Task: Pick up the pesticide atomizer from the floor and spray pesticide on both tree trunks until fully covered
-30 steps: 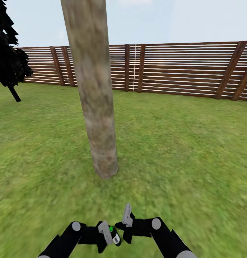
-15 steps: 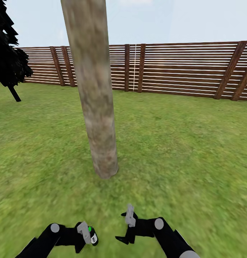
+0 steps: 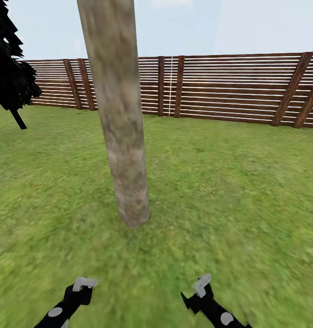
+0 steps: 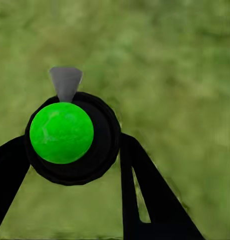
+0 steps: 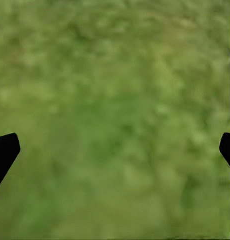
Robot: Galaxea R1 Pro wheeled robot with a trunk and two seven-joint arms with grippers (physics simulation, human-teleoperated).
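The tree trunk (image 3: 122, 118) runs out of the top of the head view, so its crown is cut off; its foot stands in the lawn (image 3: 229, 182) a little left of centre. A black-leaved tree (image 3: 8, 64) is clipped by the upper left edge, and the slatted wooden fence (image 3: 229, 86) crosses the frame behind the trunk. Both arms are cut off at the bottom edge. The left hand (image 3: 81, 288) shows at lower left and the right hand (image 3: 199, 291) at lower right, well apart from each other and well short of the trunk; from there their fingers are too small to read. In the left wrist view the pesticide atomizer (image 4: 72, 137) is seen end-on: a round black body with a bright green cap and a grey nozzle tip, so its side and any band are hidden. The left hand (image 4: 74, 165) is clamped on it, one dark finger pressing each side, over blurred grass. In the right wrist view the right hand (image 5: 115, 150) has its fingertips (image 5: 4, 150) spread to the two frame edges, holding nothing, above the same blurred grass.
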